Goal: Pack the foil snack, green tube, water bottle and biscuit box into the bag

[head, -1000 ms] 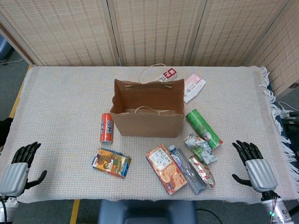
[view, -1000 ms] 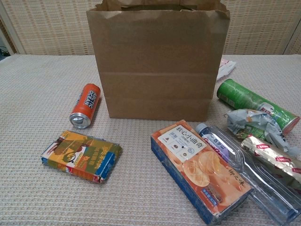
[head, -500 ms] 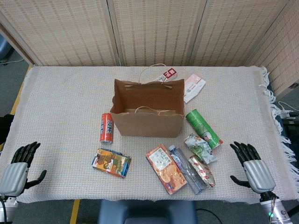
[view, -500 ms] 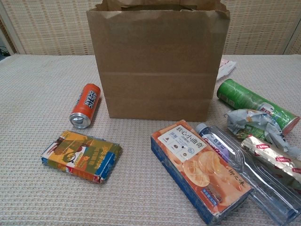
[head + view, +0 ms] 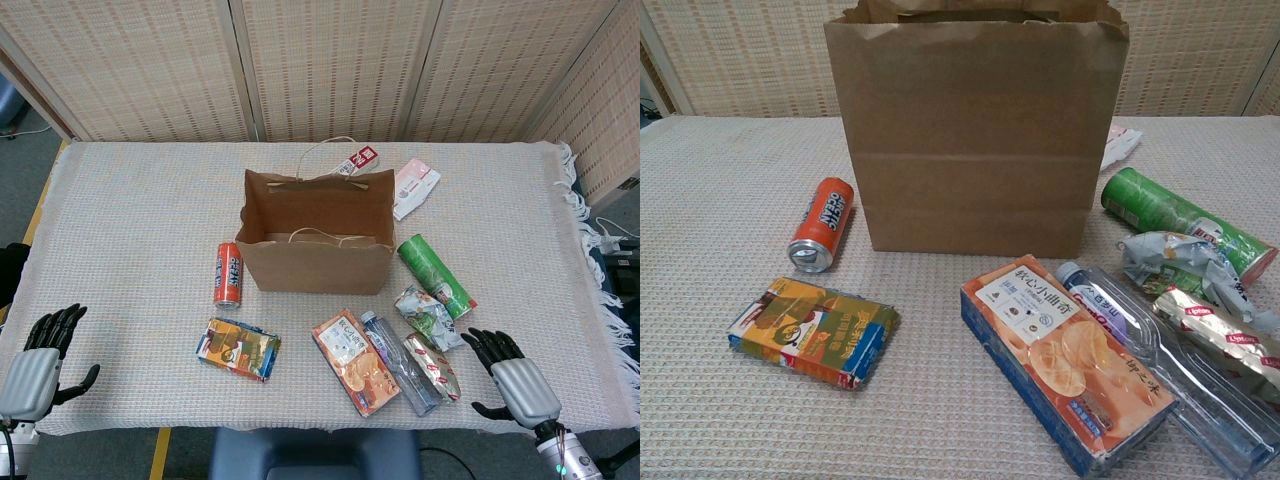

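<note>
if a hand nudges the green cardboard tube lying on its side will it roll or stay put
The green cardboard tube is round and lies on its side, so it will probably roll. The crumpled foil snack bag touches its near end and may check it. It looks rigid, so a grip should hold.

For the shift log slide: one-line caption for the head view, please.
Open paper bag stands empty mid-table; biscuit box, water bottle and green tube lie unpacked as the right hand nears.
</note>
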{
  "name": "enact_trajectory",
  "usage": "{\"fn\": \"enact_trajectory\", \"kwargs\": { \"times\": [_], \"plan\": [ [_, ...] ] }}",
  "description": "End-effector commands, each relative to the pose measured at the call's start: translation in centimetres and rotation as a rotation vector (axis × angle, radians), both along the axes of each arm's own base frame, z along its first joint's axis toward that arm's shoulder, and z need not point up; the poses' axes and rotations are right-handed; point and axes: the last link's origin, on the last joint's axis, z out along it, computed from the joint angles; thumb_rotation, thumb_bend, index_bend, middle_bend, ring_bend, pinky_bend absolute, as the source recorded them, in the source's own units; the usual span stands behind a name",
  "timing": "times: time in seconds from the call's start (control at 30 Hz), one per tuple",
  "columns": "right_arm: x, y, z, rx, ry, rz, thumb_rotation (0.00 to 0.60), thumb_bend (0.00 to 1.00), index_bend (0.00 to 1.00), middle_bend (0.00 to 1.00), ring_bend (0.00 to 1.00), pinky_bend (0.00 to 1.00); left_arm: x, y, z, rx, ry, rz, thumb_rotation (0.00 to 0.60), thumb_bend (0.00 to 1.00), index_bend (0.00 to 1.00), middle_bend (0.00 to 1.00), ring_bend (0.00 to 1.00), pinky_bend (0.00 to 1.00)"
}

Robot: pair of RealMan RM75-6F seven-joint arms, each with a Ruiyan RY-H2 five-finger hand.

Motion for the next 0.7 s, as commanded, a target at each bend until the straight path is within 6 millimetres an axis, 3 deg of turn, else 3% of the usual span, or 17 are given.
{"fn": "enact_trajectory", "kwargs": {
  "times": [0.03, 0.27, 0.7],
  "plan": [
    [1.0, 0.2, -1.1, 0.008, -0.018, 0.006, 0.6, 0.07, 0.0, 0.0, 0.0, 0.0, 0.0, 0.0, 0.0, 0.001, -0.002, 0.004, 0.6, 0.33, 0.0, 0.0, 0.0, 0.01],
    [1.3, 0.6, -3.4, 0.064, 0.043, 0.02, 0.6, 0.07, 0.0, 0.0, 0.0, 0.0, 0.0, -0.1, 0.1, -0.001, -0.006, 0.002, 0.6, 0.33, 0.0, 0.0, 0.0, 0.01],
    [1.2, -1.6, -5.0, 0.016, 0.114, 0.014, 0.6, 0.07, 0.0, 0.0, 0.0, 0.0, 0.0, -0.1, 0.1, -0.006, -0.012, 0.0, 0.6, 0.33, 0.0, 0.0, 0.0, 0.01]
  ]
}}
